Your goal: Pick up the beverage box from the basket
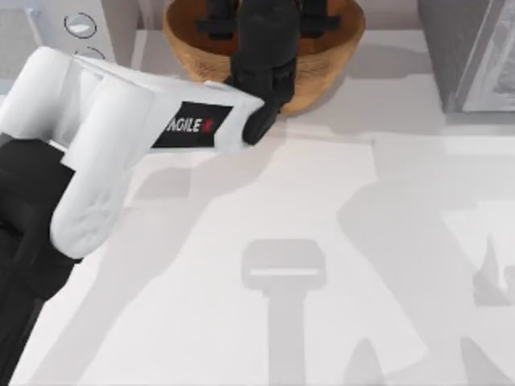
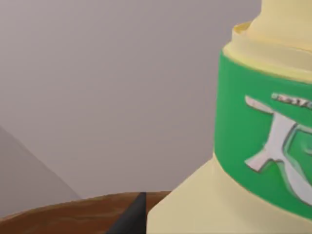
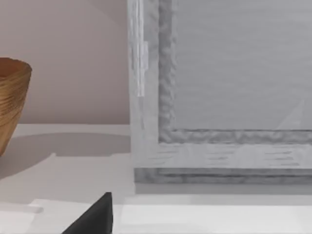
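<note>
Overhead, the left arm reaches across into the basket; its jaws' state — cannot tell.

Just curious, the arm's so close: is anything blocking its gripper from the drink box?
Nothing visible does. The left gripper is over the basket, with the beverage box right in front in its wrist view.

Basket tan-brown, ribbed; bottle pale yellow, green label; left arm white, black.
</note>
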`<act>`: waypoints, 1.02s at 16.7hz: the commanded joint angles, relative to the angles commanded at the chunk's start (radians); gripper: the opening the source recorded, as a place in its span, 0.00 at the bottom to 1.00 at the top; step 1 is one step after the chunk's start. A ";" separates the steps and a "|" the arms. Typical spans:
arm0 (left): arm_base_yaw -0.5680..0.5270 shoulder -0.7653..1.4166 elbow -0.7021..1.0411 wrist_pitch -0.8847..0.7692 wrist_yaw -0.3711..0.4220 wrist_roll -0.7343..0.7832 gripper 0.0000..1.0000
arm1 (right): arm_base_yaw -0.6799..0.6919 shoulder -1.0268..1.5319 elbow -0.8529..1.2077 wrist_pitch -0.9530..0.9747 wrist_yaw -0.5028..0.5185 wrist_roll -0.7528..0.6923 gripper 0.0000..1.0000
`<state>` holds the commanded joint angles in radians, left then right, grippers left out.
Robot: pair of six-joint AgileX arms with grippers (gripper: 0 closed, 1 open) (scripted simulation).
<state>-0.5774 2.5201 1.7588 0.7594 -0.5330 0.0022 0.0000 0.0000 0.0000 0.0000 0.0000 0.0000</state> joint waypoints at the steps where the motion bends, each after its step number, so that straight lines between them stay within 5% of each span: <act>1: 0.000 0.000 0.000 0.000 0.000 0.000 0.00 | 0.000 0.000 0.000 0.000 0.000 0.000 1.00; 11: -0.009 -0.019 0.005 -0.016 0.000 0.000 0.00 | 0.000 0.000 0.000 0.000 0.000 0.000 1.00; 17: -0.010 -0.086 0.116 -0.201 -0.001 0.000 0.00 | 0.000 0.000 0.000 0.000 0.000 0.000 1.00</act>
<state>-0.5875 2.4346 1.8750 0.5584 -0.5336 0.0026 0.0000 0.0000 0.0000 0.0000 0.0000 0.0000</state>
